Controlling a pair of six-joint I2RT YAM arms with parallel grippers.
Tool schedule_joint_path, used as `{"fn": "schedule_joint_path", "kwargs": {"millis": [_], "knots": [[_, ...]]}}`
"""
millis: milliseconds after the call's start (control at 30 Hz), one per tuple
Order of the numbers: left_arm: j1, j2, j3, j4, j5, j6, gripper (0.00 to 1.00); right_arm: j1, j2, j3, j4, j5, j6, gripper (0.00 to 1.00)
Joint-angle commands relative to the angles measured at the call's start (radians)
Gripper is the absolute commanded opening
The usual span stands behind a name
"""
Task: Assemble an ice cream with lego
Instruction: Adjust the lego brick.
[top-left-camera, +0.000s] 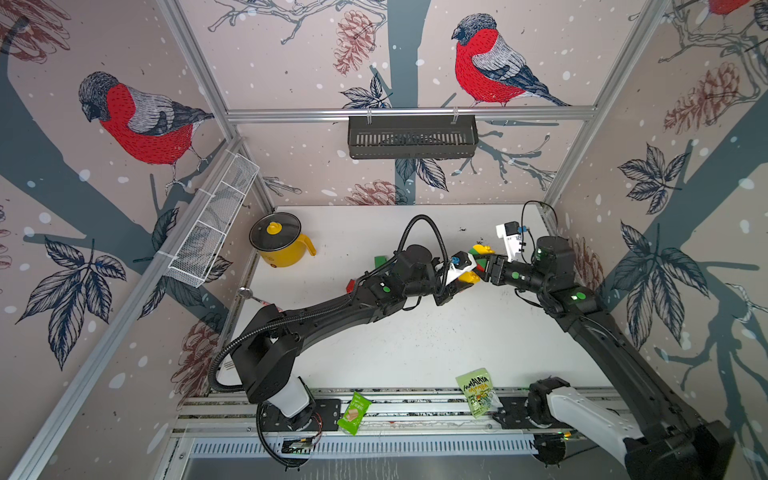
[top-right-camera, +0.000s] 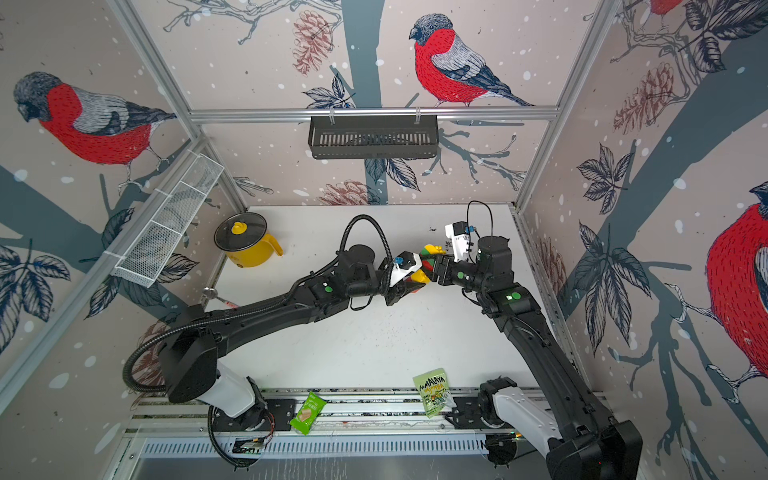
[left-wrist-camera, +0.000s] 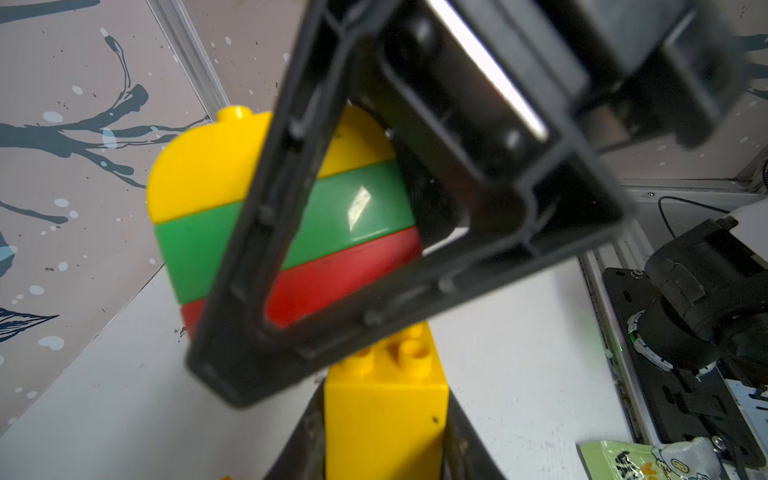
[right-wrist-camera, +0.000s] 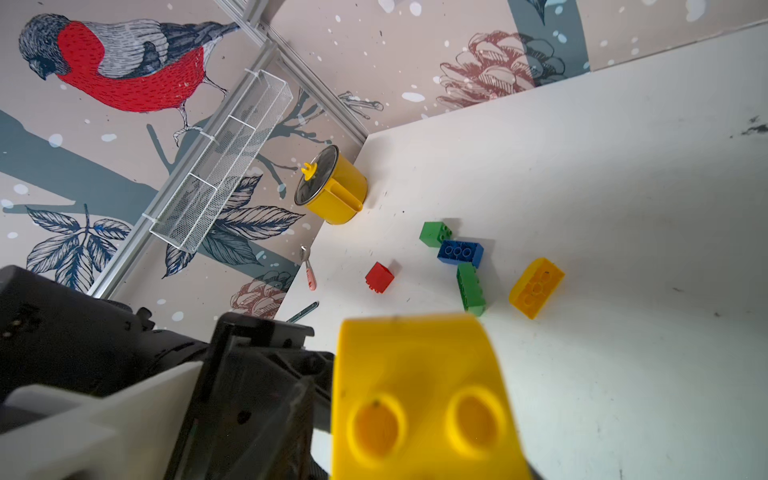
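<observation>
Both arms meet above the far right of the table. The left gripper is clamped on a yellow brick. Its fingers press tight against two sides, and the studs point toward the stack.

And there's the stack: half-round yellow on top, green in the middle, red at the bottom. It's up in the air and tilted, with its red end right at the brick's studs. Do they touch? I can't see, a finger is in the way.

That finger belongs to the right gripper, which reaches in from the opposite side. One of its fingers lies flat across the stack's face. Squeezing or slack? I can't tell from here.

Loose pieces lie on the table near the left arm. There's a red brick on its own. A small green brick sits just beside a blue brick, and a long green brick is just beside the blue one too. A spare yellow brick lies a little apart.

A yellow pot stands in the far left corner. Two green packets lie at the near edge.
</observation>
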Motion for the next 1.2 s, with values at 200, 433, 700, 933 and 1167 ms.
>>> {"fn": "schedule_joint_path", "kwargs": {"millis": [200,433,700,933,1167], "knots": [[0.001,0.022,0.014,0.058,0.001,-0.036,0.27,-0.004,-0.017,-0.011,0.065,0.079,0.021,0.43],[0.001,0.03,0.004,0.033,-0.032,-0.072,0.26,-0.008,-0.019,-0.032,0.073,0.107,0.029,0.35],[0.001,0.038,0.014,0.039,-0.015,-0.084,0.25,0.031,-0.06,-0.027,0.014,0.233,-0.015,0.33],[0.001,0.025,0.008,0.052,-0.009,-0.09,0.24,0.117,-0.057,-0.059,0.051,0.335,0.007,0.29],[0.001,0.031,0.017,0.05,-0.029,-0.086,0.18,0.16,-0.061,-0.074,0.039,0.391,0.016,0.28]]}}
